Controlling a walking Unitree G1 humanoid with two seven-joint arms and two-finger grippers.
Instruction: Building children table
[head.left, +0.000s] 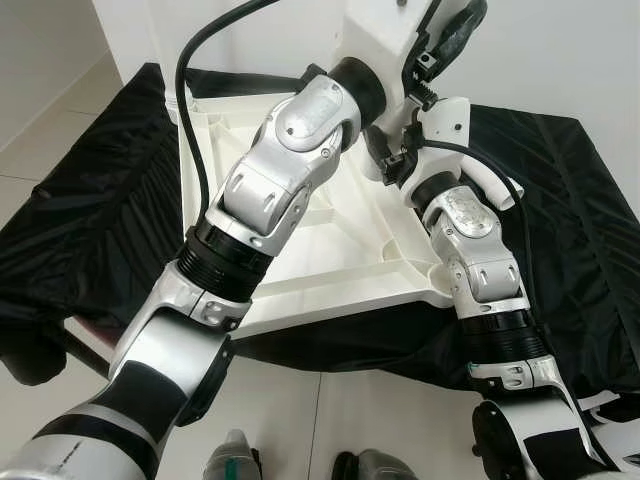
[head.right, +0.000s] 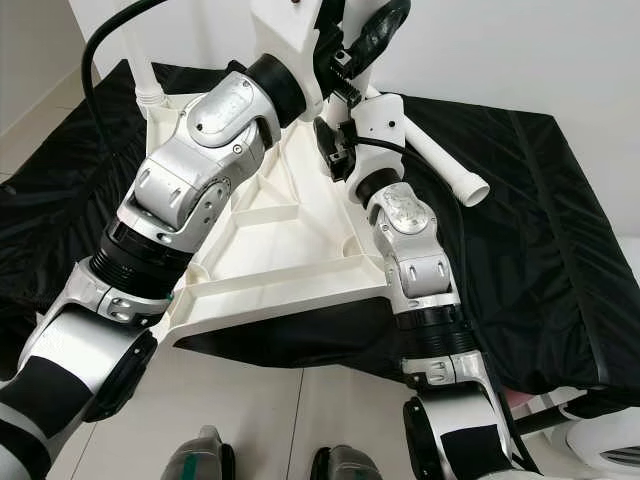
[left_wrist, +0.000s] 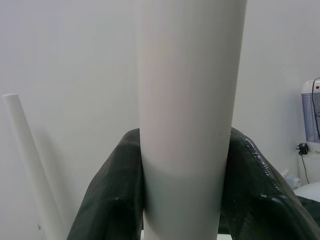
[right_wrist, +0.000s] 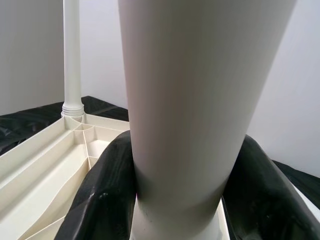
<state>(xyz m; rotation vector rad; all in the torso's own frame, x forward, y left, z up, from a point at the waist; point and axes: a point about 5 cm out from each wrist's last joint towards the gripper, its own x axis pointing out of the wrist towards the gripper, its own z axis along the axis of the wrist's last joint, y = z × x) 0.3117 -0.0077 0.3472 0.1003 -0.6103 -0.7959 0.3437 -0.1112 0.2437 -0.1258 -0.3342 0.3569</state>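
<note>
Upturned white tabletop (head.right: 290, 270) lies on black cloth (head.right: 560, 230). At its twelve o'clock corner, left pincer (left_wrist: 182, 200) and right pincer (right_wrist: 180, 200) both clamp the leg (right_wrist: 195, 100): light, rigid, slick plastic; only the right holds low near the socket.

No readable text, label or number.
</note>
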